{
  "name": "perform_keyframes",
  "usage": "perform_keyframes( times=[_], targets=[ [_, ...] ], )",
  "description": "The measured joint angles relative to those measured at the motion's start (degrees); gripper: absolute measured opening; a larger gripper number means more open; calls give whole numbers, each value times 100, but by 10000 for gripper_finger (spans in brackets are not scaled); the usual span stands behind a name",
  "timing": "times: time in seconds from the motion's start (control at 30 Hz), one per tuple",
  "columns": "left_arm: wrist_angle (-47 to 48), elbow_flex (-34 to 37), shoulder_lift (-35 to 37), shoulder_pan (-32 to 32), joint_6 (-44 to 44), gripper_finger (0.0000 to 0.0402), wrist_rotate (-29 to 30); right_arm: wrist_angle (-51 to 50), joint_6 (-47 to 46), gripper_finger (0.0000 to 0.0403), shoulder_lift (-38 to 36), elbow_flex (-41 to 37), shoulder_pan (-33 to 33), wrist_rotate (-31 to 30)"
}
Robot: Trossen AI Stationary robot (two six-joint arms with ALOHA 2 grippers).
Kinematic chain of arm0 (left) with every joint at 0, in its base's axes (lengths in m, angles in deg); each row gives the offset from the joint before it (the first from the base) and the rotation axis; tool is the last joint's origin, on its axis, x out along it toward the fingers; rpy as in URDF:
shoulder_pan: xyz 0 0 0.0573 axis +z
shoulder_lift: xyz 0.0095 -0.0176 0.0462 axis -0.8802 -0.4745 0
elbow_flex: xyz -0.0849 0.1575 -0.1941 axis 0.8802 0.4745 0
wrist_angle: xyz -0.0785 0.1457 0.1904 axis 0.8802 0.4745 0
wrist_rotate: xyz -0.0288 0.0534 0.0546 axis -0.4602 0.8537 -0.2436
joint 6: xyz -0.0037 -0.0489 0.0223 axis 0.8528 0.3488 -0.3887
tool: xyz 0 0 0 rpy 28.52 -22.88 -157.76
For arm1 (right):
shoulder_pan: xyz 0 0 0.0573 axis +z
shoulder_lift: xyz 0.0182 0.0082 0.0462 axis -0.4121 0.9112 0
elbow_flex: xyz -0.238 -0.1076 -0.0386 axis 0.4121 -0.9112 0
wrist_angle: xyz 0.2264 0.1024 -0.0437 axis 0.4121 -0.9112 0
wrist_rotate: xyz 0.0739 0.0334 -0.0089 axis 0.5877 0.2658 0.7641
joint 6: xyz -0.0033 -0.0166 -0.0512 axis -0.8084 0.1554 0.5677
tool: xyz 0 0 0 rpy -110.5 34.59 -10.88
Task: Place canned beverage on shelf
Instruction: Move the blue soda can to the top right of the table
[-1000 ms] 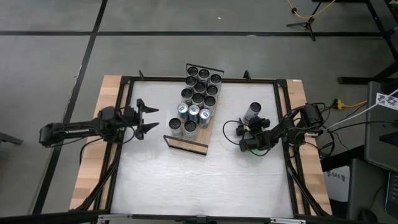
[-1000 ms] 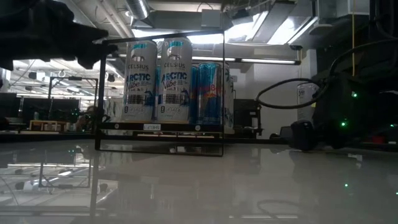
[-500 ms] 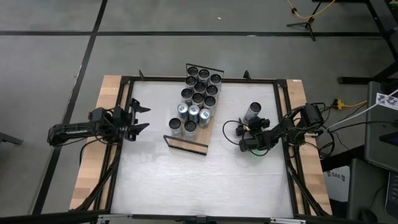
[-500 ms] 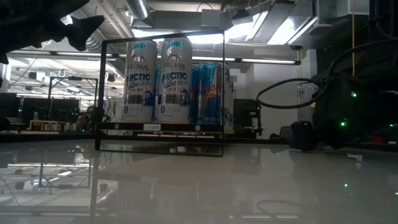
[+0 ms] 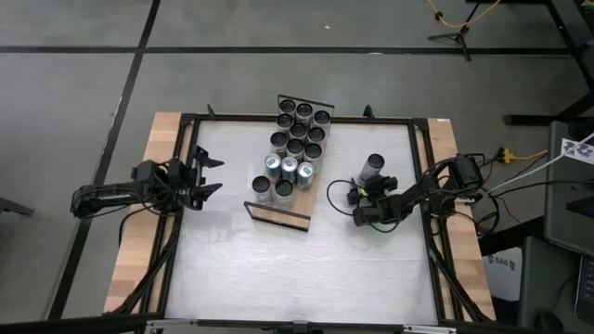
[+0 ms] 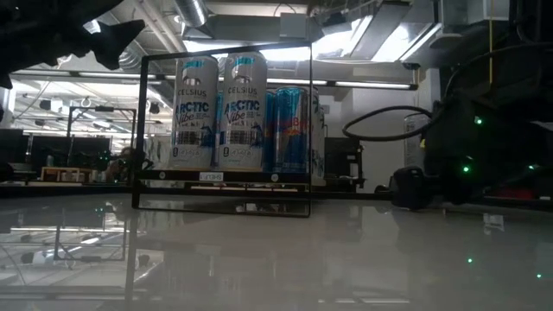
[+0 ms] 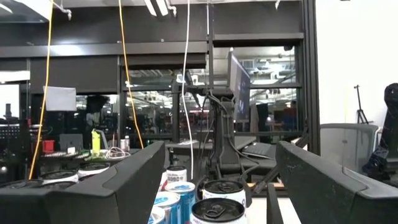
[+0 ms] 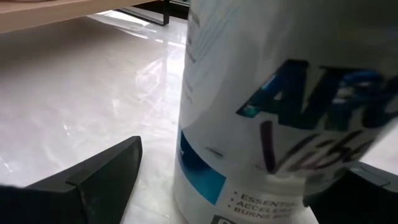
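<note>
From above, a long light-wood shelf (image 5: 292,148) with black wire end rails is seen lying aslant on the white surface (image 5: 297,269), packed with upright cans except for a bare strip at its near end. A lone tall white-and-blue beverage can (image 5: 374,168) stands apart from it, towards the right. The right end effector (image 5: 358,206) is set just beside that can with its fingers spread wide; nothing is gripped. The left end effector (image 5: 209,174) is held open and empty at the surface's left edge.

At table height, the shelved white Celsius cans (image 6: 216,112) are seen behind the wire rail (image 6: 225,130).

Through the left wrist camera, mostly the room beyond is shown, with can tops (image 7: 225,190) low between parted fingers.

Through the right wrist camera, the can fills the frame between the open fingers (image 8: 93,177).

A tip-over is judged possible if one finger touches first, since the can is tall and the surface glossy; neighbouring cans could also be knocked while the shelf's narrow free strip is being reached.
</note>
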State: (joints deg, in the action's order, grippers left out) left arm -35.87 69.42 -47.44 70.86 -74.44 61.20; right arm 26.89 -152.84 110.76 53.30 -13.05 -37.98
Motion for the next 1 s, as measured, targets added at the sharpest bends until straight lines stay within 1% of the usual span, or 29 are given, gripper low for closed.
perform_keyframes(
  times=[0.57,0.67,0.8,1.0],
  targets=[
    [0,0,-2,0,0,302,0,-64,-19,392,-20,-2,1,81],
    [-1,0,-2,0,0,302,0,-414,-46,392,-198,-2,1,204],
    [1,0,-2,0,0,302,0,-1236,-325,392,-617,-17,1,427],
    [-1,0,-2,0,0,302,0,-2063,-285,392,-1230,-15,1,928]
  ],
)
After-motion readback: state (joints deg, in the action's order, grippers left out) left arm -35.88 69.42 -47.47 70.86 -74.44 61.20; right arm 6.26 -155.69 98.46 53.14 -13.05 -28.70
